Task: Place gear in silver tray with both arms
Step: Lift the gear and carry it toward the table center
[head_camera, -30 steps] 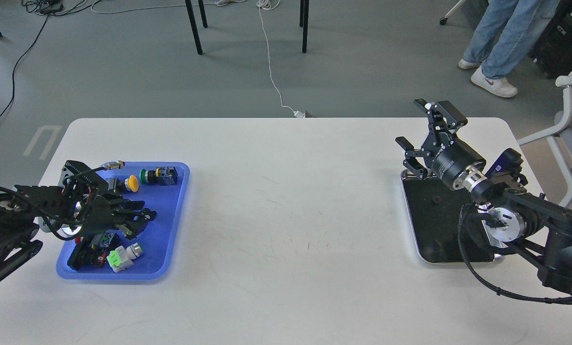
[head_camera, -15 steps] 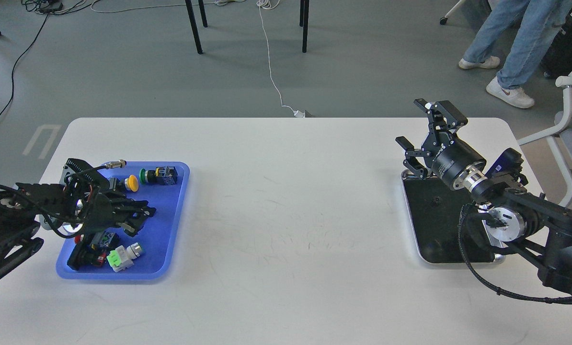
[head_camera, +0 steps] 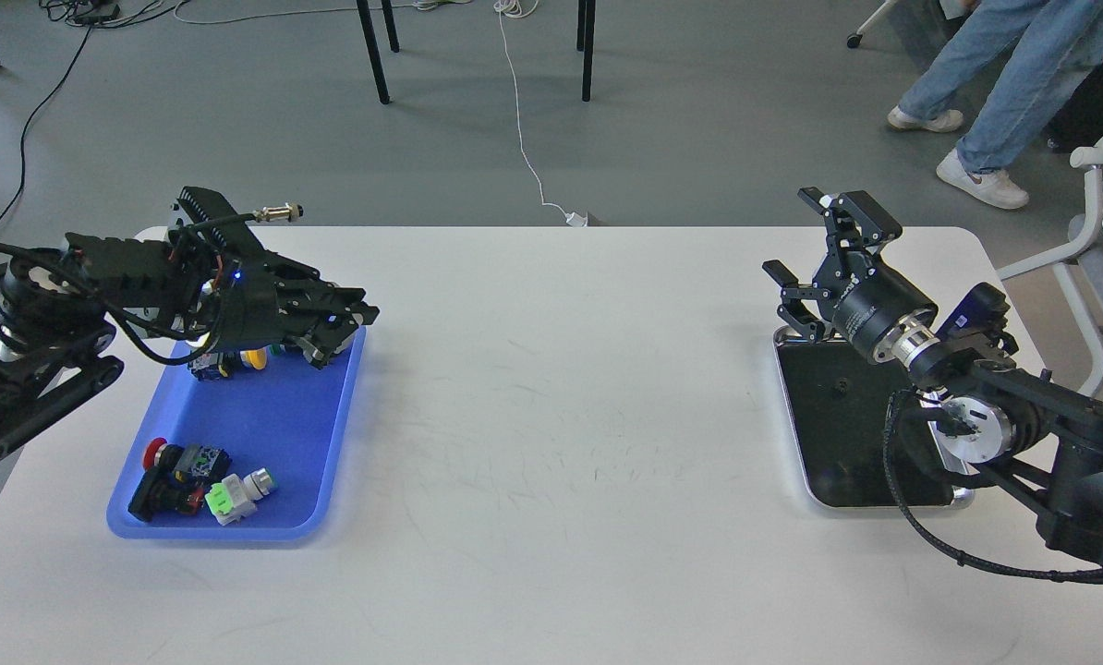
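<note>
I see a big white table (head_camera: 551, 443) with a blue tray (head_camera: 274, 434) near its left edge and the silver tray (head_camera: 847, 434) near its right edge. The silver tray is shiny round the rim and black inside, and a tiny dark thing (head_camera: 842, 385) lies on the black part, too small for me to tell what it is. My right arm (head_camera: 1004, 416) comes in from the right edge and lies over that tray. My right hand (head_camera: 815, 263) is up above the tray's far end, with its two fingers spread wide and nothing between them. My left arm (head_camera: 99, 286) comes in from the left edge. My left hand (head_camera: 344, 328) is over the far right corner of the blue tray; it looks dark, and I cannot tell if it is open or holding anything. Little switch parts (head_camera: 200, 476) lie in the near end of the blue tray.
</note>
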{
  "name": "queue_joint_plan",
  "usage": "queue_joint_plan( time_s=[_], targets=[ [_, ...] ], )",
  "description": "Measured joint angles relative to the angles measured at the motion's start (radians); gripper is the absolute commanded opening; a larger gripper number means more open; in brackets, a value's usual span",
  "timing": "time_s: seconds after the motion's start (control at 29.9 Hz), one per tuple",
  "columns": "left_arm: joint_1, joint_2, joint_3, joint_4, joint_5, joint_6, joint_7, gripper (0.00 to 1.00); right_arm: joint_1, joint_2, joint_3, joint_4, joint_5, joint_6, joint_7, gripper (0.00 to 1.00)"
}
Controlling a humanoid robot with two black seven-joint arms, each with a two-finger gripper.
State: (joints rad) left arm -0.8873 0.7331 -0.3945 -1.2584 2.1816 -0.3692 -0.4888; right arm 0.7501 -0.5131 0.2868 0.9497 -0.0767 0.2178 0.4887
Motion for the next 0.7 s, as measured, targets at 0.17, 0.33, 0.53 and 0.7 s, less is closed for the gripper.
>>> queue_joint_plan(
  time_s=[0.17,0.33,0.53,0.7],
  targets=[
    [-0.058,-0.143,0.003,-0.040,0.000,-0.099,0.000,0.15,0.044,0.010,-0.013,0.001,-0.002,0.000,0.000,0.98],
    [-0.083,-0.272,0.016,-0.009,0.000,-0.119,0.000,0.16,0.116,0.012,-0.037,0.000,-0.001,0.000,0.000,0.98],
    [-0.085,-0.428,0.075,0.094,0.000,-0.120,0.000,0.16,0.214,0.048,-0.100,-0.002,-0.001,-0.003,0.000,0.98],
    [-0.094,-0.534,0.139,0.180,0.000,-0.120,0.000,0.16,0.252,0.072,-0.115,-0.001,0.000,-0.003,0.000,0.98]
  ],
)
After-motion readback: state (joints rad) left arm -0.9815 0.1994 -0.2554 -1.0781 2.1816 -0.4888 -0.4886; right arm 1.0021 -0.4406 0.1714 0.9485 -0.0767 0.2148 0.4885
